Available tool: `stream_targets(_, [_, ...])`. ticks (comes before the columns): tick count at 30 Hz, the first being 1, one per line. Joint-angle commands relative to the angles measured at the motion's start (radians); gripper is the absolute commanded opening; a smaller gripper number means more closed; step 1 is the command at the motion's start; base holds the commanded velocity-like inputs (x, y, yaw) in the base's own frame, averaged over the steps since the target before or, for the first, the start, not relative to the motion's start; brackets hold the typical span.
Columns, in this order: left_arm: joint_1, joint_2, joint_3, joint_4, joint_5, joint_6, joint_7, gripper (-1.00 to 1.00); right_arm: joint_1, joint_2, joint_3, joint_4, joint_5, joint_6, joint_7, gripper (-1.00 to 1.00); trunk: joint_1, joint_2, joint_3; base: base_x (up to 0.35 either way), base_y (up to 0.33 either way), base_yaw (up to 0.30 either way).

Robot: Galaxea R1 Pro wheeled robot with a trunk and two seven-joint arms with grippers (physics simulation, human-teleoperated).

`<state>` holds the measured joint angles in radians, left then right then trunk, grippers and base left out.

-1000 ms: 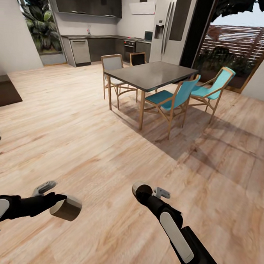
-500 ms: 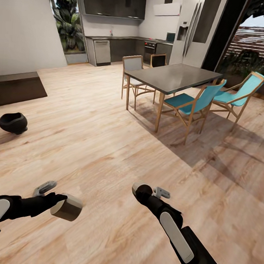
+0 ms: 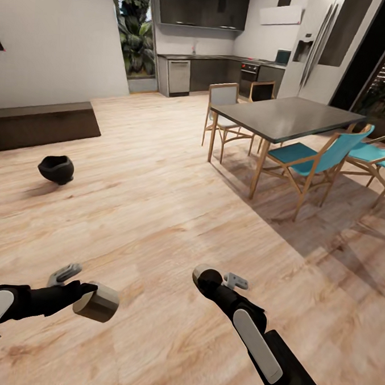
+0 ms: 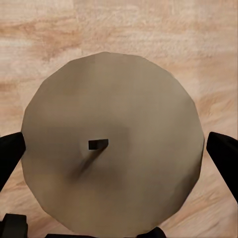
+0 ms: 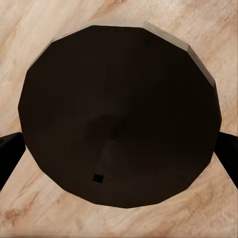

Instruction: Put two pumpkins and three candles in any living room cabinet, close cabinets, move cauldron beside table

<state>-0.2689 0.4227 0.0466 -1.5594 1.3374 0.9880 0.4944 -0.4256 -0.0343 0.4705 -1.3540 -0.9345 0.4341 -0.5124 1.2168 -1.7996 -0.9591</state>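
The left end effector (image 3: 89,300) grips a squat brown candle with a pale beige top (image 3: 97,302). The right end effector (image 3: 207,279) clamps a second dark candle (image 5: 119,119). A black round cauldron (image 3: 56,169) sits on the wooden floor (image 3: 157,213).

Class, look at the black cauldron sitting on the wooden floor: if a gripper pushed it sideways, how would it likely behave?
The cauldron looks rounded underneath, so a push would probably rock or roll it rather than slide it evenly. Its smooth dark surface and the polished wooden floor suggest little grip. It seems rigid and squat, so it is unlikely to deform.
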Motion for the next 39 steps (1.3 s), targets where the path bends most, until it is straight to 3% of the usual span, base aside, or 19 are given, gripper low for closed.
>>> stream_targets(1, [-0.001, 0.0, 0.0, -0.001, 0.014, 0.001, 0.01, -1.0, -0.001, -0.001, 0.002, -0.002, -0.007, 0.0, -0.008, -1.0, 0.0, 0.0, -0.001, 0.0, 0.0, 0.288])
stream_targets(39, [-0.001, 0.0, 0.001, 0.001, 0.013, 0.001, 0.012, -1.0, -0.001, -0.001, 0.002, -0.002, -0.007, -0.001, -0.008, -1.0, 0.0, 0.0, -0.001, 0.003, 0.0, 0.288])
